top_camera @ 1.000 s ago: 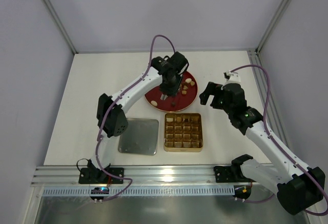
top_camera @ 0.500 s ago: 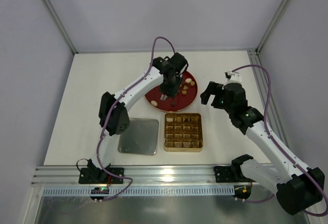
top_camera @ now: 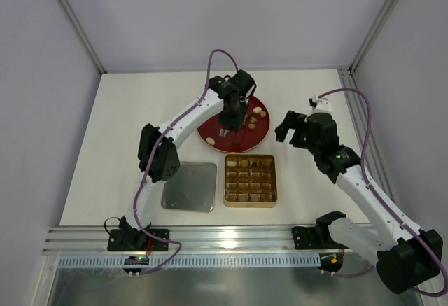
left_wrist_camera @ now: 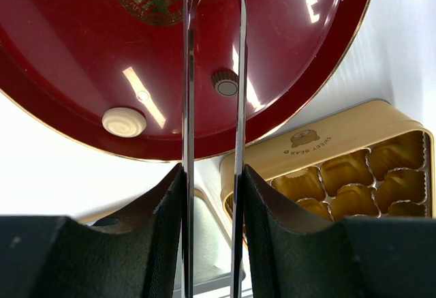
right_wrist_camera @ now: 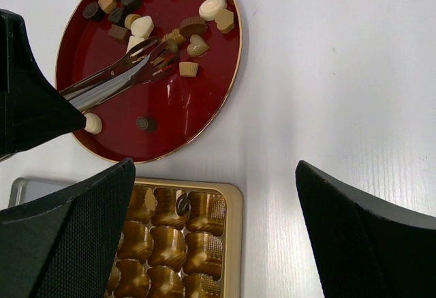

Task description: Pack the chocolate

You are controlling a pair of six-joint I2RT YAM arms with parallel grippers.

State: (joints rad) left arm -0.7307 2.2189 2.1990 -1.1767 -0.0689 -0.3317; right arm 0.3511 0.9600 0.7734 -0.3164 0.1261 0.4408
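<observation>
The chocolate (right_wrist_camera: 197, 46) lies as several small dark, caramel and cream pieces on the round red plate (right_wrist_camera: 204, 100), mostly at its far side (top_camera: 257, 113). My left gripper (top_camera: 231, 117) hangs over the plate, shut on metal tongs (left_wrist_camera: 188, 73) whose tips (right_wrist_camera: 162, 49) reach in among the pieces. Nothing shows between the tong tips. A cream round piece (left_wrist_camera: 124, 121) and a dark one (left_wrist_camera: 225, 84) lie apart near the plate's front. One dark piece (right_wrist_camera: 182, 204) sits in a cell of the gold tin (top_camera: 250, 203). My right gripper (top_camera: 294, 129) is open and empty, right of the plate.
A silver lid (top_camera: 189, 186) lies flat left of the gold tin. The enclosure's walls and metal frame posts (top_camera: 364, 47) bound the white table (top_camera: 126, 124). A rail (top_camera: 224, 239) runs along the near edge.
The left arm's elbow has shifted slightly to the right. The tongs stay over the plate and the right arm holds still.
</observation>
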